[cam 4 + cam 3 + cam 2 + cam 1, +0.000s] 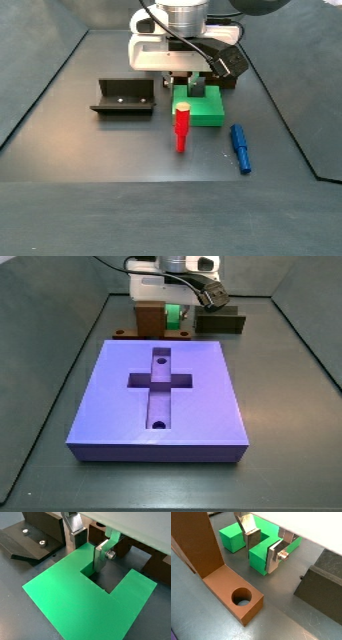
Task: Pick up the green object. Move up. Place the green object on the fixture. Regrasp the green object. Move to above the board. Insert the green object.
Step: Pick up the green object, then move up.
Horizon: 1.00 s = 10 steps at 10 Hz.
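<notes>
Surface: we see a dark grey floor walled by dark panels in both side views.

Board: taking the purple board as our landmark, it lies nearest in a side view, flat, with a cross-shaped slot and two round holes.

Brown block: just behind the board we see a brown upright block on a flat base; in a wrist view its base has a round hole.

Green object: beyond the board's far edge, beside the brown block, we see the green object; in a wrist view its notch faces the gripper.

Gripper: the gripper is low over the green object behind the board; its silver fingers straddle one arm of the U, one finger inside the notch. We judge them closed, with the pads gripping the piece.

Fixture: past the gripper, we see the dark fixture near the back wall.

Other pieces: in a side view, a red rod stands before the green object, and a blue piece lies beside it.

Bracket: a dark L-shaped bracket sits on the floor apart from them.
</notes>
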{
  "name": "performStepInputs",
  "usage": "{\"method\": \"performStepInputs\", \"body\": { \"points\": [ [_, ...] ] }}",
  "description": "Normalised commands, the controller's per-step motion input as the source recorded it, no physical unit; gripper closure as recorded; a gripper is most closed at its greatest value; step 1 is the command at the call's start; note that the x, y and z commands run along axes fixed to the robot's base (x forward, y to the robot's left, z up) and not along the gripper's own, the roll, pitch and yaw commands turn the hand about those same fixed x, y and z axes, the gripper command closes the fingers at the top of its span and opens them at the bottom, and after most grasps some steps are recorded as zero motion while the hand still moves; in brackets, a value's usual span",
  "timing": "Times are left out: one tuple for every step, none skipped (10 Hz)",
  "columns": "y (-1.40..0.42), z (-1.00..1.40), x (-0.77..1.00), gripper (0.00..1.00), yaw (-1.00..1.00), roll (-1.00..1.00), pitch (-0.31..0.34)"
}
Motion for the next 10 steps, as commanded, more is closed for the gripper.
{"method": "performStepInputs", "body": {
  "points": [
    [0.00,0.00,0.00,1.00,0.00,0.00,0.000],
    [0.00,0.00,0.00,1.00,0.00,0.00,0.000],
    [0.00,0.00,0.00,1.00,0.00,0.00,0.000],
    [0.00,0.00,0.00,1.00,0.00,0.00,0.000],
    [0.00,0.00,0.00,1.00,0.00,0.00,0.000],
    [0.00,0.00,0.00,1.00,0.00,0.00,0.000],
    [0.00,0.83,0.00,1.00,0.00,0.00,0.000],
    [0.05,0.78,-0.07,1.00,-0.01,0.01,0.033],
    [0.04,0.57,-0.10,1.00,-0.02,0.01,0.032],
    [0.02,0.27,-0.06,1.00,-0.01,0.02,-0.007]
  ]
}}
